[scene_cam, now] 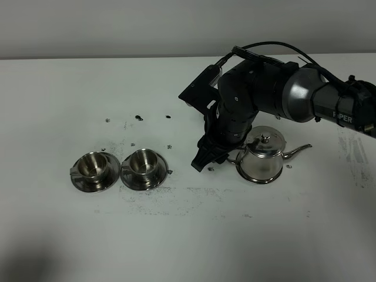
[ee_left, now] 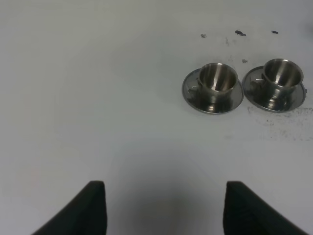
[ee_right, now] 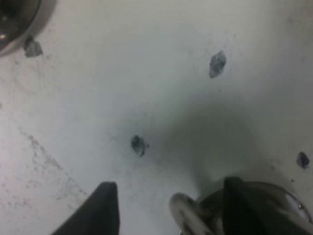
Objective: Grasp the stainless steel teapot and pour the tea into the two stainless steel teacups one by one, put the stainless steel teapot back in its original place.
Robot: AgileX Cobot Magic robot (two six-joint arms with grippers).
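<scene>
The stainless steel teapot (scene_cam: 265,157) stands upright at the right, spout (scene_cam: 298,150) pointing right and loop handle (scene_cam: 236,156) pointing left. A thin rim at its base looks like the flat dish (scene_cam: 258,180). My right gripper (scene_cam: 201,164) hangs open just left of the handle, low over the table. In the right wrist view the handle (ee_right: 182,209) lies between the spread fingers (ee_right: 103,210), untouched. The two stainless steel teacups (scene_cam: 94,165) (scene_cam: 144,164) sit on saucers at the left, also seen in the left wrist view (ee_left: 216,78) (ee_left: 281,73). My left gripper (ee_left: 166,210) is open over bare table. No tea shows.
The white table (scene_cam: 188,235) carries scattered dark specks (scene_cam: 139,117) and smudges around the cups and teapot. The right arm's bulky body (scene_cam: 258,94) reaches over the table behind the teapot. A saucer edge (ee_right: 14,24) shows in a corner of the right wrist view.
</scene>
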